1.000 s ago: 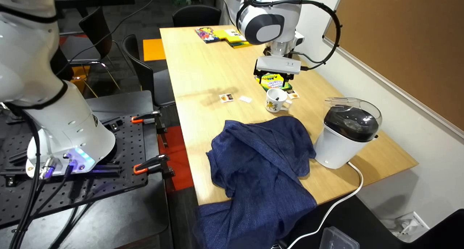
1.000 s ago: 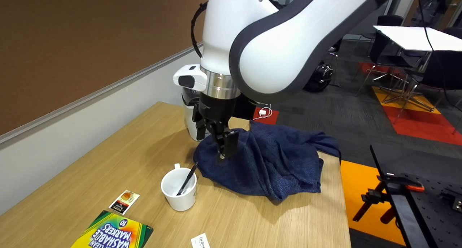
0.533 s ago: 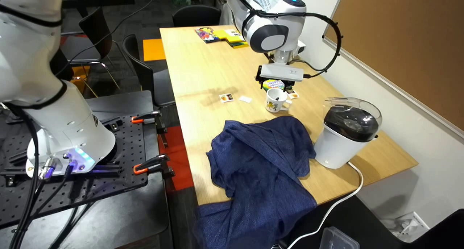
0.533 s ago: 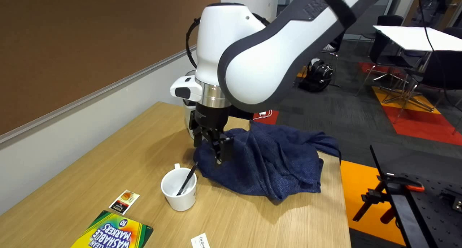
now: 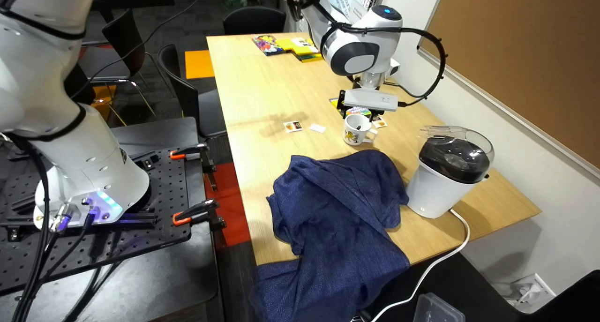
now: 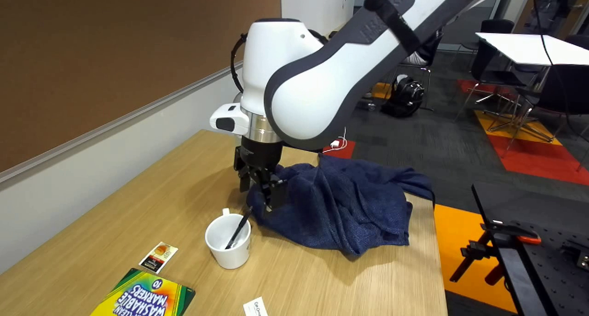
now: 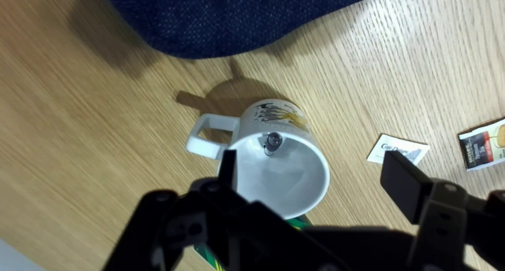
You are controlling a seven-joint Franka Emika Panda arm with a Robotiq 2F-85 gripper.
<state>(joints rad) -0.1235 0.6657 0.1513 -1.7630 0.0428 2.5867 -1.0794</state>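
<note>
My gripper (image 7: pixel 313 172) stands open above the table, nothing between its fingers, in the wrist view and both exterior views (image 5: pixel 358 116) (image 6: pixel 260 197). Nearest to it is a white mug (image 7: pixel 282 180) with a printed figure and a square handle, upright on the table (image 5: pixel 352 137). One finger (image 7: pixel 227 168) overlaps the mug's rim on the handle side in the wrist view; contact cannot be told. The other finger (image 7: pixel 406 184) appears over bare wood beyond the mug. A dark pen-like stick (image 6: pixel 238 230) leans inside the mug, its end (image 7: pixel 274 141) facing the wrist camera.
A crumpled navy cloth (image 5: pixel 337 205) lies close to the mug and hangs over the table edge. Beyond it stands a white appliance (image 5: pixel 429 190) with a dark lid. A marker box (image 6: pixel 142 300), a tea packet (image 6: pixel 158 257) and a white sachet (image 7: pixel 394 146) lie around the mug.
My gripper has come down closer to the mug, shifting a little toward the pinboard wall. Its jaws have stayed open. The mug, stick and cloth have not moved.
</note>
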